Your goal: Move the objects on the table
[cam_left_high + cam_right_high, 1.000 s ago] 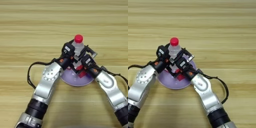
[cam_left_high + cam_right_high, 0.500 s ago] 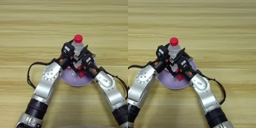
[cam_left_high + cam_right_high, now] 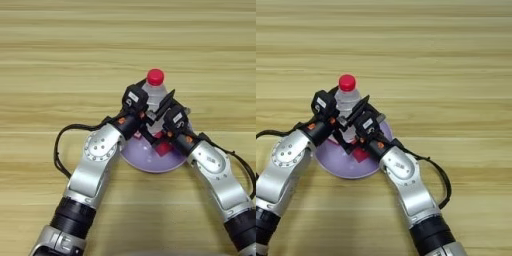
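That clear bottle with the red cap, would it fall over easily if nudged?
Probably. The bottle stands upright, tall and narrow, so a push near its red cap would likely tip it. It looks like thin clear plastic, so perhaps light. Lying down, its round body would probably roll.

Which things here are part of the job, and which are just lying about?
Job:
- clear bottle, red cap, upright on the plate, both grippers close by it
- red cube, on the plate
- left gripper
- right gripper
- lilac plate, under the bottle and cube
- table

Lying about:
- nothing
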Robot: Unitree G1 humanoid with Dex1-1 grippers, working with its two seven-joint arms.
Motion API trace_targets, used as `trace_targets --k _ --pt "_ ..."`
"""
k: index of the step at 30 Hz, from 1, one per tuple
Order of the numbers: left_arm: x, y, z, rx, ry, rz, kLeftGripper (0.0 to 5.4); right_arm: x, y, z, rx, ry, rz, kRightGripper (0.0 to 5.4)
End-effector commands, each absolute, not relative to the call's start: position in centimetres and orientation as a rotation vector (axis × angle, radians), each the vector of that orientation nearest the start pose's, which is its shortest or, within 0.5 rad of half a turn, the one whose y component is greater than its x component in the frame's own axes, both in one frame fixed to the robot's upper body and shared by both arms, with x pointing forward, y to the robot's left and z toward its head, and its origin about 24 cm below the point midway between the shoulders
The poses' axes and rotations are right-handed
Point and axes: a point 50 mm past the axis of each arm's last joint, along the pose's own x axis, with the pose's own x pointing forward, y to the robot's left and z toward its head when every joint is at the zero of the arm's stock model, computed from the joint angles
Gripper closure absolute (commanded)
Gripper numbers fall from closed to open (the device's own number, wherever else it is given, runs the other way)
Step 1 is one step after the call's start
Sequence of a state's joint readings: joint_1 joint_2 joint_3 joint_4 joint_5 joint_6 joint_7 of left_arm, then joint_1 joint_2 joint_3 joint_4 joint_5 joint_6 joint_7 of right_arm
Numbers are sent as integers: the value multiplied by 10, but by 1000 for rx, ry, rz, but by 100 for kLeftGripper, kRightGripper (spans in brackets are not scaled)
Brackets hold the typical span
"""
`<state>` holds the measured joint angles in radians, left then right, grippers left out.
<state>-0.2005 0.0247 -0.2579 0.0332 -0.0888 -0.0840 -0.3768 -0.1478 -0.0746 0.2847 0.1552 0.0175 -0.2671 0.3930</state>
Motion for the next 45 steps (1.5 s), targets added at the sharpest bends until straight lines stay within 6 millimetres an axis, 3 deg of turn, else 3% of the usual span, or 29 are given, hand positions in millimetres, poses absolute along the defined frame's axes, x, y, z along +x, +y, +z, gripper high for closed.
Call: trace_targets --k 1,11,15,24,36,45 --pt "271 57 94 -11 -256 -696 233 259 -67 65 -100 -243 714 69" --pt "270 57 93 -11 -256 -697 233 261 -69 64 -91 -229 711 69" --pt "270 57 93 -5 -258 -691 233 261 -69 64 -92 -230 709 114" --pt "271 58 94 15 -270 -679 119 264 -72 64 -84 -224 684 197" --pt "272 59 94 21 -272 -668 5 266 -74 64 -88 -224 670 215" --pt "274 64 104 -34 -325 -652 0 274 -83 69 -94 -258 583 217"
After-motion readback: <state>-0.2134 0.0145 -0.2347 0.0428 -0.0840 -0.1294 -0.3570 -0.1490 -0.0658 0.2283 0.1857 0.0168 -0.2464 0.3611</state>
